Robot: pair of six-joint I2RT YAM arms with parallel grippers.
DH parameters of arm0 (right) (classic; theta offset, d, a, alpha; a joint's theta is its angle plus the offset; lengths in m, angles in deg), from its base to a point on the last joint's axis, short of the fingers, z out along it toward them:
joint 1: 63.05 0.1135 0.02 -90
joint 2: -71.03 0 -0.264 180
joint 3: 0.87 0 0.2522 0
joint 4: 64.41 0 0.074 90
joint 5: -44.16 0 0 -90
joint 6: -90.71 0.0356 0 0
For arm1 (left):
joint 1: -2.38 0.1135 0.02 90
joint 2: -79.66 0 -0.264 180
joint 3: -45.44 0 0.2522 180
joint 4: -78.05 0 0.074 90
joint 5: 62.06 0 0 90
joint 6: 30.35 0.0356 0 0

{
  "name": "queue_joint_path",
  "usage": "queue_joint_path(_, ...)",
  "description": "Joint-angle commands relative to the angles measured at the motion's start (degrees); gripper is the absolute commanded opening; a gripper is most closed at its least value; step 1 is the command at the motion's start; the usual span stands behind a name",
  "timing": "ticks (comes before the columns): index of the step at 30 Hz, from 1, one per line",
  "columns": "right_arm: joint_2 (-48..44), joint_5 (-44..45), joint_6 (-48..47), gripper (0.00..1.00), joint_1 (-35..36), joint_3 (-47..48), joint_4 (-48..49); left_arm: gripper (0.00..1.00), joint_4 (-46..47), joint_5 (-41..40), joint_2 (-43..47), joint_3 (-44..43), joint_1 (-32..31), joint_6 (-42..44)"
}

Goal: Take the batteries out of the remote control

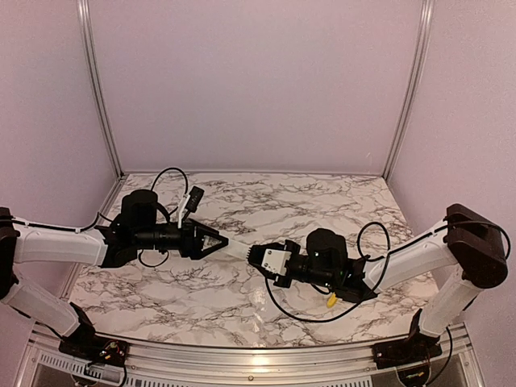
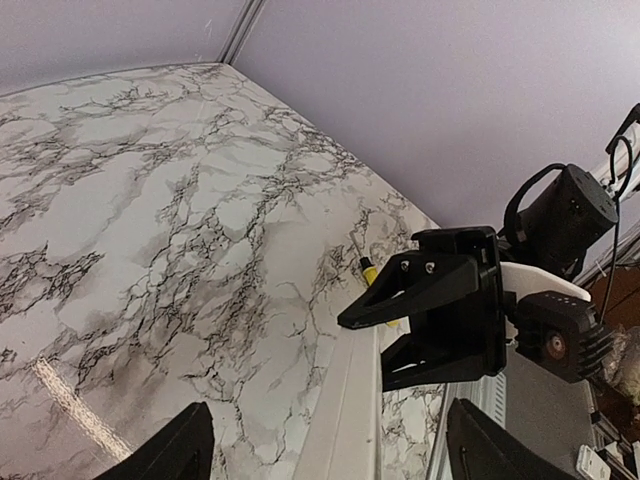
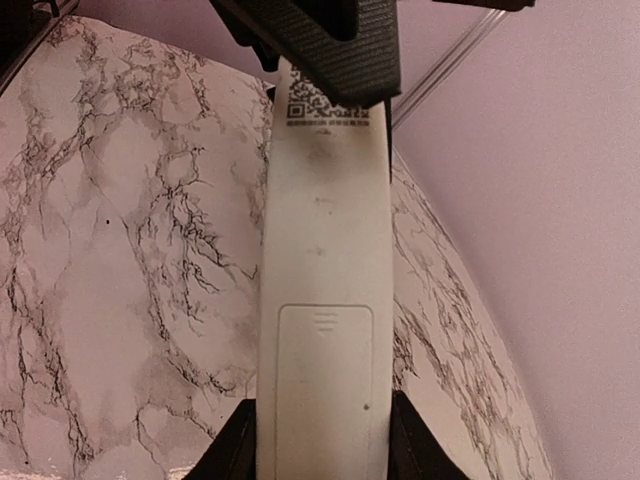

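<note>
Marble table (image 1: 322, 201) beneath; the remote control (image 3: 325, 250) is clasped by the right tool (image 3: 322, 445), long axis run toward the left tool (image 2: 340, 440), spread wide astride the label (image 3: 327, 108) end; battery cover (image 3: 325, 370) seen fitted.

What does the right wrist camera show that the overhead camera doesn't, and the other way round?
Only the right wrist view shows the remote control close up: its square code label and the battery cover, in place. Only the overhead view shows the whole left arm and right arm and a yellow screwdriver handle near the latter. Both show the marble table and the remote gripped in the right jaws, with the left jaws at its far end.
</note>
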Motion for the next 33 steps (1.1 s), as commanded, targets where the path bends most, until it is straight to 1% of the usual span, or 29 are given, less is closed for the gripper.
queue_joint_path(1, -1.37, -1.44, -1.03, 0.00, -0.26, 2.21, 0.55, 0.82, -2.33, 0.21, 0.23, -1.43, -0.74, 1.14)
queue_joint_path(9, -1.37, -1.61, -2.61, 0.00, -0.21, 2.75, -0.33, 0.80, -2.62, 1.33, -1.11, -1.88, -1.43, 1.74)
queue_joint_path(12, -1.20, -1.81, -3.03, 0.00, -0.26, 2.56, -0.15, 0.75, -2.21, 2.57, -2.24, -2.02, -1.62, 1.74)
queue_joint_path(13, -1.13, -1.85, -3.09, 0.00, -0.25, 2.51, -0.08, 0.73, -2.19, 2.87, -2.53, -2.18, -1.70, 1.74)
queue_joint_path(15, -1.03, -1.86, -3.33, 0.00, -0.26, 2.45, 0.03, 0.64, -2.25, 3.32, -3.12, -2.50, -1.80, 1.89)
queue_joint_path(17, -0.93, -1.81, -3.60, 0.00, -0.25, 2.34, 0.10, 0.53, -2.43, 3.67, -3.55, -2.86, -1.89, 1.91)
queue_joint_path(24, -1.00, -0.68, -3.70, 0.00, -0.26, 2.22, 0.32, 0.22, -3.06, 3.90, -4.37, -3.84, -1.98, 2.31)
queue_joint_path(25, -1.01, -0.46, -3.45, 0.00, -0.26, 2.10, 0.52, 0.16, -3.06, 3.89, -4.34, -3.79, -1.98, 2.30)
queue_joint_path(28, -0.87, 2.45, -2.18, 0.00, -0.26, 2.26, 0.49, 0.02, -2.93, 3.64, -4.23, -4.09, -1.98, 1.81)
queue_joint_path(29, -0.73, 3.24, -1.53, 0.00, -0.26, 2.45, 0.23, 0.00, -2.83, 3.63, -4.07, -4.13, -1.98, 1.56)
queue_joint_path(31, -0.44, 4.71, -0.67, 0.00, -0.26, 2.88, -0.47, 0.00, -2.55, 3.15, -3.43, -4.17, -1.98, 1.28)
queue_joint_path(32, -0.28, 5.30, -0.32, 0.02, -0.24, 3.01, -0.58, 0.00, -2.60, 2.91, -3.25, -4.23, -1.98, 1.29)
queue_joint_path(33, -0.17, 5.73, -0.05, 0.10, -0.29, 3.06, -0.56, 0.00, -2.62, 2.52, -2.98, -4.22, -1.98, 1.30)
